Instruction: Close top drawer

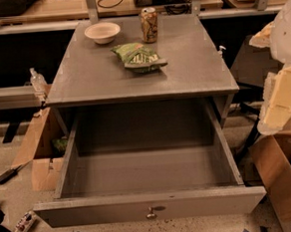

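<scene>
The top drawer point(150, 206) of the grey cabinet point(93, 81) is pulled far out toward the camera. Its deep grey box is empty. Its flat front faces me at the bottom of the view, with a small round metal knob point(151, 213) in the middle. The lower drawers are hidden beneath it. My gripper point(275, 114), cream-coloured, hangs at the right edge of the view, beside and above the drawer's right wall, not touching it.
On the cabinet top stand a white bowl point(102, 32), a drink can point(149, 25) and a green snack bag point(138, 57). Cardboard boxes sit on the floor to the left point(38, 150) and right point(285, 183). A water bottle point(37, 80) stands at left. Desks run behind.
</scene>
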Robot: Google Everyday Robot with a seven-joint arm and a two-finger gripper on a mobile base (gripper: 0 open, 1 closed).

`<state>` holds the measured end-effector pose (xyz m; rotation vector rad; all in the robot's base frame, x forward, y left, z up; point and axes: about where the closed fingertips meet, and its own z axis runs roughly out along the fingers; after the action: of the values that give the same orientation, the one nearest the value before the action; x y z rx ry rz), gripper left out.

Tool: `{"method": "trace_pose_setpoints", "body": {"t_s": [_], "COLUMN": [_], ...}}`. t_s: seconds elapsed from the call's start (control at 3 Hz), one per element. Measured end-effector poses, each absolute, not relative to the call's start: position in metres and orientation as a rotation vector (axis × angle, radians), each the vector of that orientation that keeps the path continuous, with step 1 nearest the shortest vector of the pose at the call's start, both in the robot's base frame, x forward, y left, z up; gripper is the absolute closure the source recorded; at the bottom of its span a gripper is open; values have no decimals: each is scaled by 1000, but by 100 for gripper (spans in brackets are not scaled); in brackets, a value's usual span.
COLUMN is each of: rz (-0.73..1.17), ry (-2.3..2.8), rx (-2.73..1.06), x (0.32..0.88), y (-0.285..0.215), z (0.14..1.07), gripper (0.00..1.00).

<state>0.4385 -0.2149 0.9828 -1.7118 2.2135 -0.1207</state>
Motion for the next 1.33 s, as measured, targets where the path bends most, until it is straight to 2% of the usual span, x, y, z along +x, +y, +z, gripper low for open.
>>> {"method": "trace_pose_setpoints", "body": {"t_s": [0.67, 1.0, 1.33], "rz": [-56, 80, 166], "ry": [2208, 2173, 2153], "rx": [-1666, -1569, -1438], "x": [435, 413, 388], "y": [-216, -217, -218], "z": [963, 917, 865], "gripper": [0, 19, 43]}}
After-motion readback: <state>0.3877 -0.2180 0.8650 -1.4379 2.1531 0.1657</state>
